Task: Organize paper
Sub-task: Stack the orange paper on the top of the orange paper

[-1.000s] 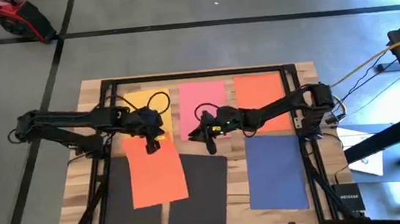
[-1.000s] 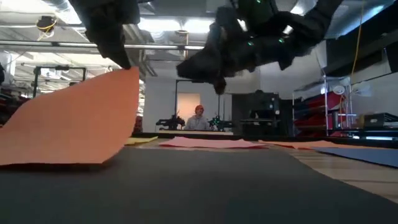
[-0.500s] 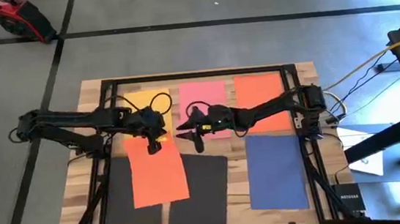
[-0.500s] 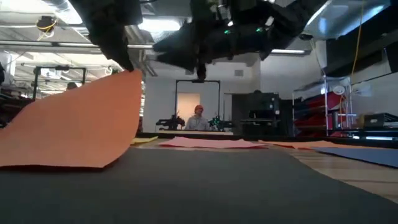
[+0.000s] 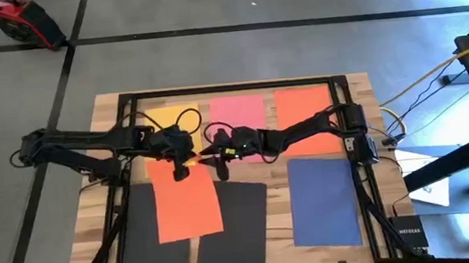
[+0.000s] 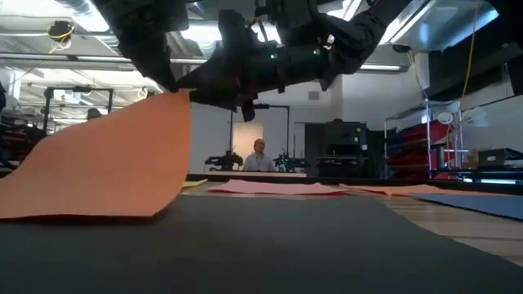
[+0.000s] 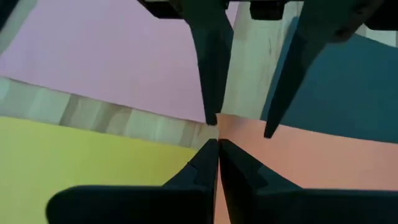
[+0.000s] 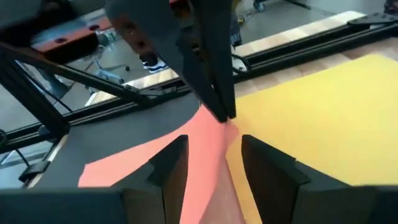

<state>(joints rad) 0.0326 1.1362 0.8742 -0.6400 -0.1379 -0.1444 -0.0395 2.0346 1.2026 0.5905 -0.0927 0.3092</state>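
An orange paper sheet [image 5: 185, 201] lies across two black sheets [image 5: 146, 239] [image 5: 233, 226], its far right corner raised. My left gripper [image 5: 187, 162] is shut on that corner. My right gripper [image 5: 211, 161] is open beside it. One of its fingers [image 8: 169, 165] stands on each side of the raised orange edge [image 8: 208, 155], and no touch shows. Yellow [image 5: 167, 119], pink [image 5: 238, 118], a second orange [image 5: 306, 112] and dark blue [image 5: 323, 201] sheets lie flat on the table. My left gripper pinches the orange sheet's far right corner [image 7: 219, 127] between its two fingertips [image 7: 208, 155], a single layer. The fingers come down from above, as the low view shows [image 6: 163, 77]. The corner is lifted clear, and the sheet slopes down with its near part resting on the black sheets.
A black metal frame [image 5: 230, 87] runs round the table's edges. Bare wood [image 5: 272, 167] shows between the sheets. A cable [image 5: 183, 117] loops over the yellow sheet. Beyond the far edge the low view shows a person [image 6: 260, 153] in the room.
My right gripper has moved toward the table's left edge, from over the pink sheet's near edge to the raised orange corner held by my left gripper. The orange sheet has stayed lifted at that corner.
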